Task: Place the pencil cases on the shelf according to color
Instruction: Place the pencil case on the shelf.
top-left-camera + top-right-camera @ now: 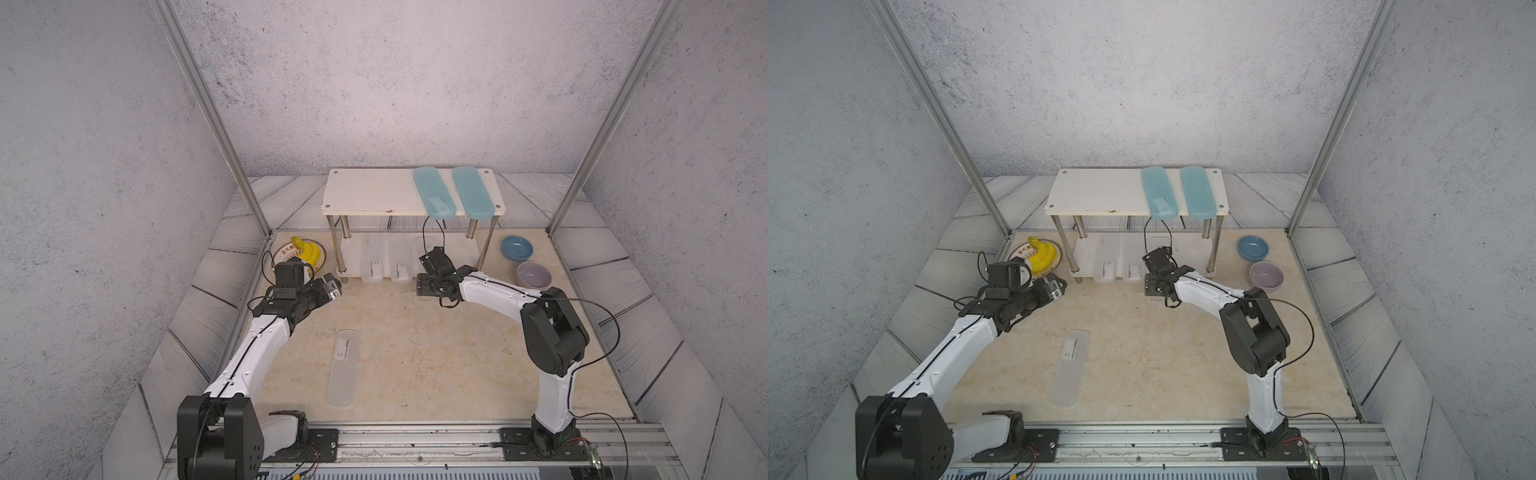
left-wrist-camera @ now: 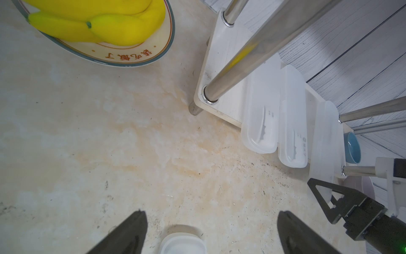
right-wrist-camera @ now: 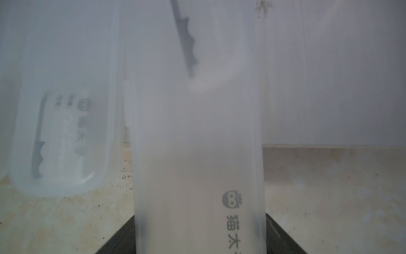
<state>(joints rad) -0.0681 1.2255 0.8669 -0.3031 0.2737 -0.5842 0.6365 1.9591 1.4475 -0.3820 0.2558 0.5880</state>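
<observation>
1. Left arm comes up from its base at 7 o'clock and stretches toward 1 o'clock. The left gripper (image 1: 332,286) hangs over the table with its jaws spread wide and nothing in them.
2. Right arm rises from 5 o'clock, folds hard at the elbow and reaches low toward 11 o'clock. The right gripper (image 1: 427,279) has a jaw on either side of the near end of the third frosted case (image 3: 197,132). Can't tell if it's actually pinching it or just flanking it.
3. The table (image 1: 415,353) is beige and marbled, with speckled grey walls and two aluminium posts around it. A plate of bananas (image 1: 303,253) sits at 10 o'clock, and a blue bowl (image 1: 516,248) and lilac bowl (image 1: 533,275) at 2.
4. The shelf (image 1: 365,191) stands at 12 o'clock. A pair of teal cases (image 1: 433,192) lies side by side on the top board's 3 o'clock half. The bottom board holds two frosted cases (image 1: 372,259) side by side, with the third just beside them on the 3 o'clock side. Their near ends overhang the front edge.
5. The loose frosted case (image 1: 344,368) lies flat on the table at 7 o'clock. It's near the left gripper, at that gripper's 6 o'clock, and well apart from the right one.
</observation>
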